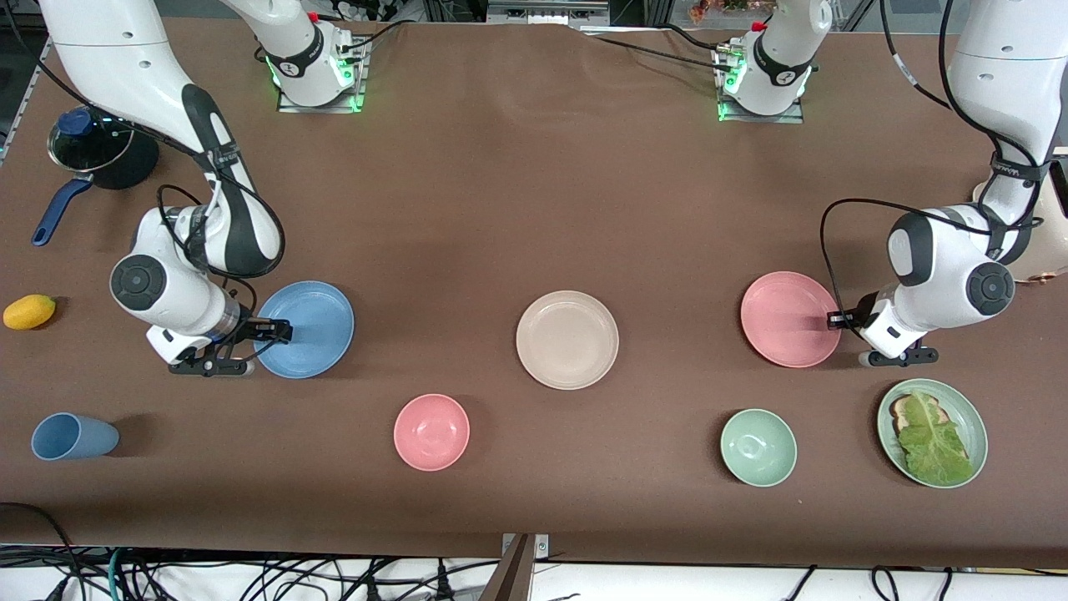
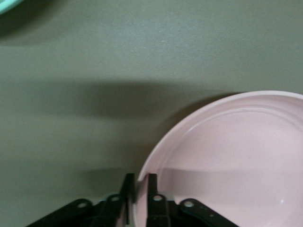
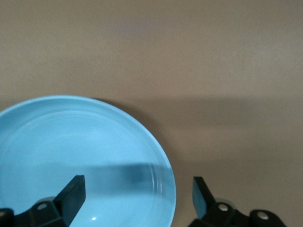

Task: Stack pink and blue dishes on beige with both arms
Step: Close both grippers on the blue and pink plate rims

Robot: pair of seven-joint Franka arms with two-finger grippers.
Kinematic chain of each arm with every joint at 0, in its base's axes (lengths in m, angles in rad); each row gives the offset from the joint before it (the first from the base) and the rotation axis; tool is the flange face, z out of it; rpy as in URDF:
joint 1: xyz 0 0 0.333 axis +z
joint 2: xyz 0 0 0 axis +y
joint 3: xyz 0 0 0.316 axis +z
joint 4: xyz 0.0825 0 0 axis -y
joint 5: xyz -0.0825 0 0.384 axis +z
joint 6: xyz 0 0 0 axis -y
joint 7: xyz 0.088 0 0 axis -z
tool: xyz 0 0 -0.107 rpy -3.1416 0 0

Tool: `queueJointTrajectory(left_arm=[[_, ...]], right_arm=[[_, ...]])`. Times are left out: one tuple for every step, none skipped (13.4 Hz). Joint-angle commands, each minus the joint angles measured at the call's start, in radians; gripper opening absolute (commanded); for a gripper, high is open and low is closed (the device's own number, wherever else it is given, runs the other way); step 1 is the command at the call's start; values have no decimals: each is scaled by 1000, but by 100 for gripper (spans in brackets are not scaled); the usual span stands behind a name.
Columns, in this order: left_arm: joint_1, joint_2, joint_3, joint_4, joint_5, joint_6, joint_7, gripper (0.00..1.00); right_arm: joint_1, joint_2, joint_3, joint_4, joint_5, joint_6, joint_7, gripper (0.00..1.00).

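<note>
The beige plate lies bare at the middle of the table. The pink plate lies toward the left arm's end. My left gripper is at its rim, shut on it, one finger inside and one outside. Beside the beige plate, toward the right arm's end, lies the blue plate. My right gripper is low at its edge and open. In the right wrist view it straddles the blue plate, one finger over the dish and the other over the cloth.
Nearer the camera stand a pink bowl, a green bowl and a green plate with lettuce and bread. A blue cup lies on its side, with a yellow fruit and a lidded pot at the right arm's end.
</note>
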Motion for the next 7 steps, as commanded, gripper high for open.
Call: queueJointTrajectory(left_arm=[[-15,-4,-2,18,-6,-10,1,0],[-15,-7,-4,30,-11,-36,0,0],[-15,-12,-10,63,-18,-89,-6,0],[-14,-13,-30,105,-20,-164,-13,0],[-12,-18,-39,157,-38,-252,-14,0],[-14,-26,-51,209,-76,-336,-20,0],[-14,-32,-71,243,-89,-399,-54,0]], right_arm=[[-7,-29,2,-69,8,45,-17,100],[-9,-29,2,-73,8,45,-19,100],[-9,-29,2,-81,8,51,-29,100],[-10,-31,-1,-84,8,51,-39,100],[-12,-34,-4,-90,8,51,-49,100],[-19,-37,-4,-95,8,52,-62,99],[-26,-37,-4,-96,8,52,-66,99]])
